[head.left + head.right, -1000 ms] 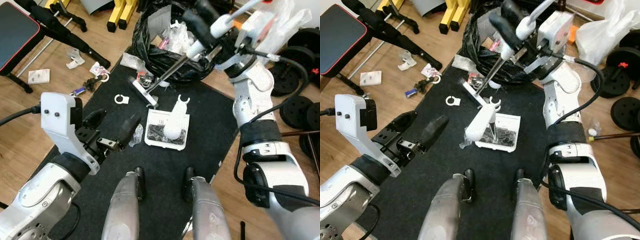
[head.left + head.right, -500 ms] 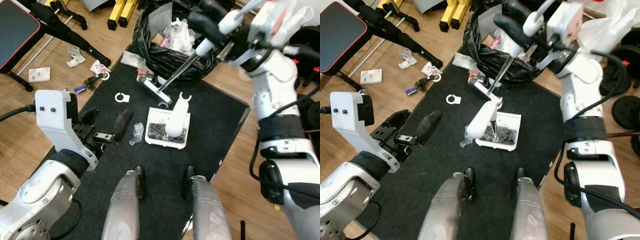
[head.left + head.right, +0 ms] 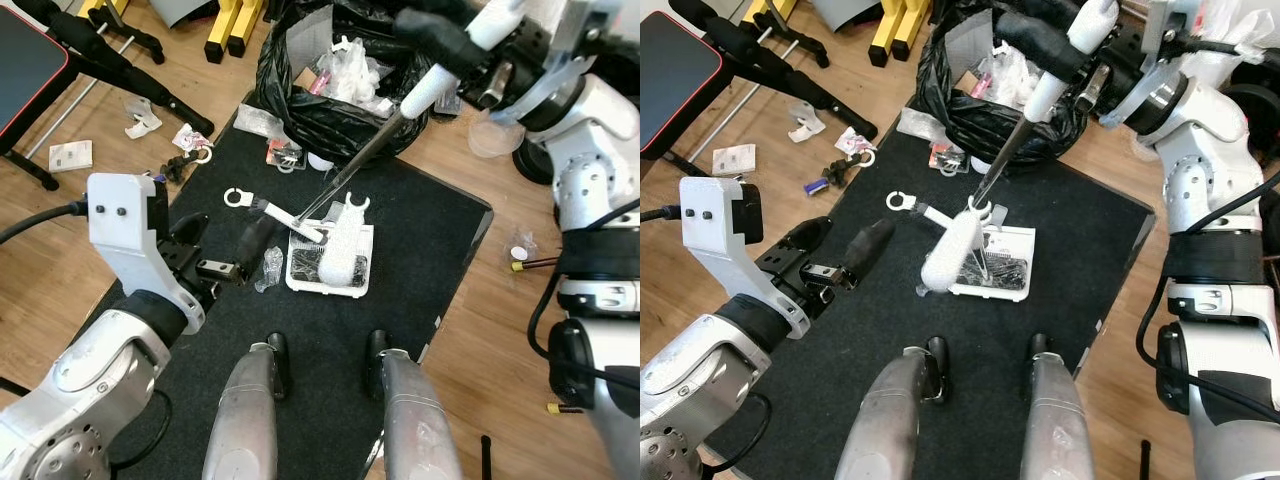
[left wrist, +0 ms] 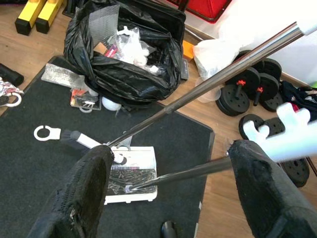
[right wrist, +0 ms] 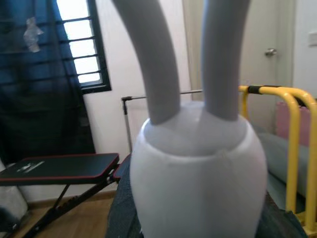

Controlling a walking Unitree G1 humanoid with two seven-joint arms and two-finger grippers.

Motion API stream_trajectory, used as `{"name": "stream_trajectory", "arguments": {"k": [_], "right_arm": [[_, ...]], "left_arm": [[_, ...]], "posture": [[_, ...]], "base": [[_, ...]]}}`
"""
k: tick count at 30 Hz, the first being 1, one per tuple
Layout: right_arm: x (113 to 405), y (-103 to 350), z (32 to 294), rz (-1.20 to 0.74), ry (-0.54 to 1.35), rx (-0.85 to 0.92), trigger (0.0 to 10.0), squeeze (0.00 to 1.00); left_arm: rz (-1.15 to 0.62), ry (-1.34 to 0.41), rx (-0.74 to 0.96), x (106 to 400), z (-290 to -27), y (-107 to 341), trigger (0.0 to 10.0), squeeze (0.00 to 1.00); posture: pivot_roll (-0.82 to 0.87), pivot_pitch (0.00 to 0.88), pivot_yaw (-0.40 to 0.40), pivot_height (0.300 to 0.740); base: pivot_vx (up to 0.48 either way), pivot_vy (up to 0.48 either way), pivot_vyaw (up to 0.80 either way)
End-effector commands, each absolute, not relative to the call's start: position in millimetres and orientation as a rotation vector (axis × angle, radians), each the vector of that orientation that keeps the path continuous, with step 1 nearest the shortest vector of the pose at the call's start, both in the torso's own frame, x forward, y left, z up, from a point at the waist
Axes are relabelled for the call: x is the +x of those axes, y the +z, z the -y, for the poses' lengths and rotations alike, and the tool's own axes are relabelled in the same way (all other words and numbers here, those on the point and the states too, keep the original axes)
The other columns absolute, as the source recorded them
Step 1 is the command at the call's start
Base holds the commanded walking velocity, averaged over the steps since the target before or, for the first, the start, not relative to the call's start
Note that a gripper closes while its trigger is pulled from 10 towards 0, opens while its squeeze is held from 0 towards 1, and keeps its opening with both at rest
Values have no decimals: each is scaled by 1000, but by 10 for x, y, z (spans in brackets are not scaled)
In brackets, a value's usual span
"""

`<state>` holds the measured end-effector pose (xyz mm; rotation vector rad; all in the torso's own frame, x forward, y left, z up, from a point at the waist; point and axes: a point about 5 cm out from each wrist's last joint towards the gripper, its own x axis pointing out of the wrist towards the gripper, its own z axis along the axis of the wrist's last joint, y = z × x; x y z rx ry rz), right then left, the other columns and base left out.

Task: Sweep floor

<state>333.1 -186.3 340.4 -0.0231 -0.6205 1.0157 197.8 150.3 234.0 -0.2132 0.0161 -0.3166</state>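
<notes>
Gripping the broom high on its white grip, the right hand angles the shaft so the brush head lies far below it at the dustpan, nudging debris in. The left hand spreads wide, to the left of the dustpan's upright handle, not touching it.

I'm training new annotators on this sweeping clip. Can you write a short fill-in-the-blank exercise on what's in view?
1. The right gripper holds the handle of the ____.
2. The white dustpan lies on a black ____.
3. The black trash bag is ____ at the top.
4. The left gripper has its fingers ____.

Missing words: broom; mat; open; open
</notes>
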Motion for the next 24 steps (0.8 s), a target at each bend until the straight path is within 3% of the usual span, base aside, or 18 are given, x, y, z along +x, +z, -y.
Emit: {"name": "stream_trajectory", "arguments": {"k": [1,11,16,20,24], "right_arm": [[3303,3485,1930,680,997,-1,10000,0],[3203,3780,2034,924,906,-16,10000,0],[3223,3738,2015,902,905,-98,10000,0],[3305,3506,1944,752,955,-298,10000,0],[3337,3396,1939,690,979,-341,10000,0]], "left_arm": [[-40,-279,-218,1984,-1526,2289,10000,0],[-40,-284,-220,1989,-1528,2286,10000,0],[-39,-284,-221,1987,-1528,2284,10000,0],[-40,-285,-224,1980,-1528,2280,10000,0],[-40,-285,-224,1976,-1526,2278,10000,0]], "posture": [[207,402,9,740],[209,402,11,740],[212,406,11,740],[214,406,10,740],[216,405,9,740]], "base": [[0,0,0],[0,0,0],[0,0,0],[0,0,0],[0,0,0]]}}
